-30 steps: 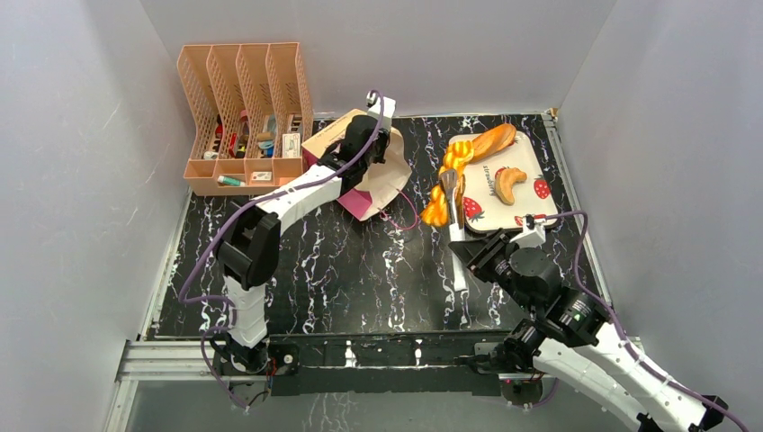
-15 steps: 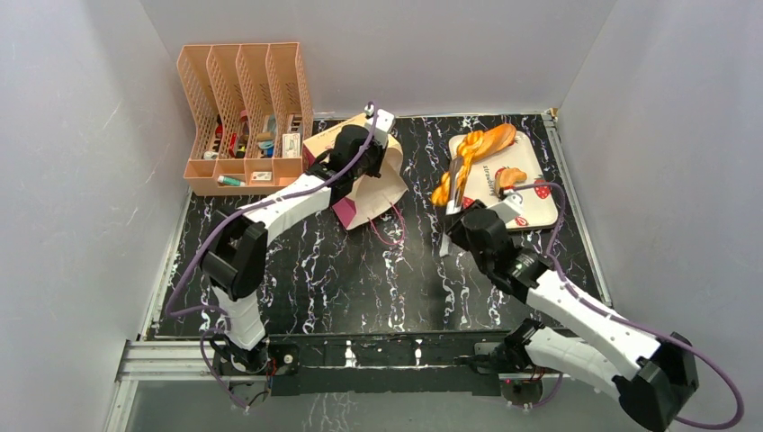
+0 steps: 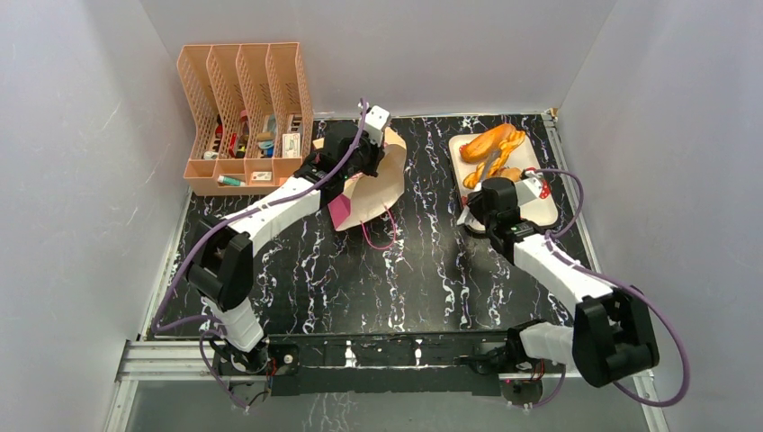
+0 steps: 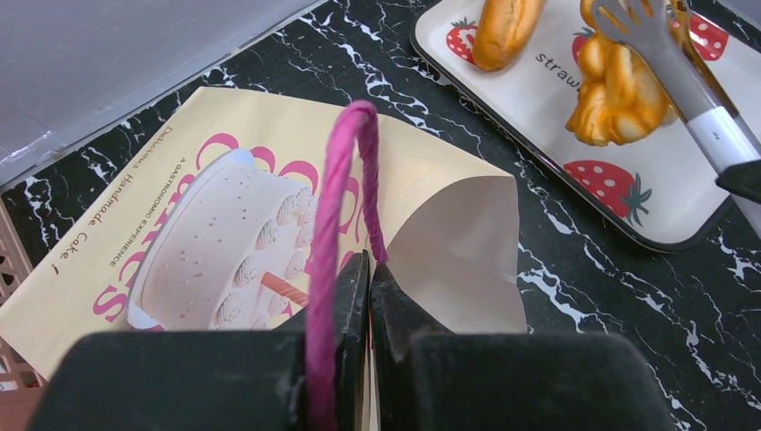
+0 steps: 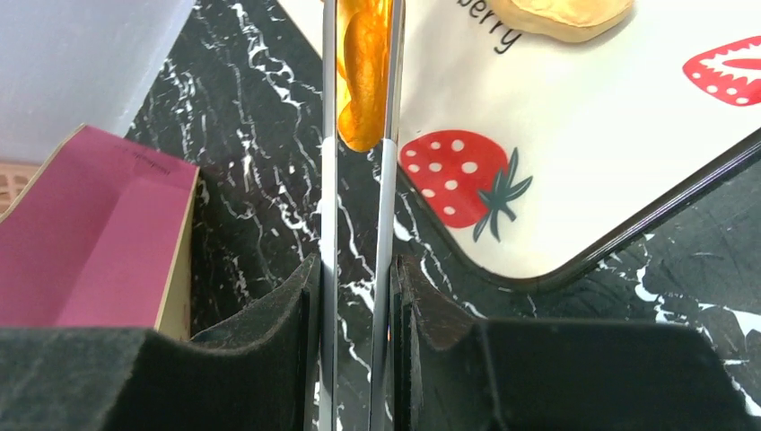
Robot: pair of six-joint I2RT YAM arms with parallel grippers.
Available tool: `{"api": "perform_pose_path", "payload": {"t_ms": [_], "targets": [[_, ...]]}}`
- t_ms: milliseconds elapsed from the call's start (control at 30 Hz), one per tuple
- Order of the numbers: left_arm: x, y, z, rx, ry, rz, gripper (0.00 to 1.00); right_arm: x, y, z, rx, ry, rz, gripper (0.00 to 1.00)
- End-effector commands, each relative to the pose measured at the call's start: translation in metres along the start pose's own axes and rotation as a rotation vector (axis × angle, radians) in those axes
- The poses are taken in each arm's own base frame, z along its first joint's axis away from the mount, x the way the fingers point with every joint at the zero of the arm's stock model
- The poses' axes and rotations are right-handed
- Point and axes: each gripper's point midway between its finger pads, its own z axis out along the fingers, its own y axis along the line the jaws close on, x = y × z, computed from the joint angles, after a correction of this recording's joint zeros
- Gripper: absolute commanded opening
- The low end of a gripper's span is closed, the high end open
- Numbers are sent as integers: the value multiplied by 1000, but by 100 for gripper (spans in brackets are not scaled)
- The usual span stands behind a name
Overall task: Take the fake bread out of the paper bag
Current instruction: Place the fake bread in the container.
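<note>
Rack (image 3: 243, 112) of peach plastic stands at the table's (image 3: 396, 279) ten o'clock corner. Just beside it, toward twelve o'clock, the paper bag (image 4: 224, 180) lies on its side, cake print up, with its open mouth turned toward five o'clock. The left jaws are closed on the bag's pink string handle (image 4: 336, 180). The loop rises out from between the jaw tips, and the bag's mouth lies directly beyond them.

At two o'clock sits a strawberry-print tray (image 5: 556, 135) carrying a baguette (image 4: 502, 31) and a curved roll (image 5: 556, 13). The right jaws are clamped on metal tongs (image 5: 328, 135), whose arms pinch a twisted bread (image 5: 363, 81) over the tray, beside the baguette. Whether it touches the tray I cannot tell. It lies well apart from the bag.
</note>
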Motion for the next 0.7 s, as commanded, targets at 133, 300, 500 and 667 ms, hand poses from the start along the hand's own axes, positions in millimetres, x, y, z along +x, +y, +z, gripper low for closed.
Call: {"api": "perform_pose_path", "payload": {"t_ms": [133,300,500,667], "targets": [[-24,-8,-20,48,-67,-12,0,-52,40,27,-95,-134,133,0],[-24,-9,-21,54,-69,-8,0,-44,35,41,-77,-108,166,0],[-22,-8,-21,49,-67,-8,0,-36,26,56,-67,-82,209,0],[-21,-7,-21,43,-65,-6,0,-33,22,64,-82,-55,224,0]]}}
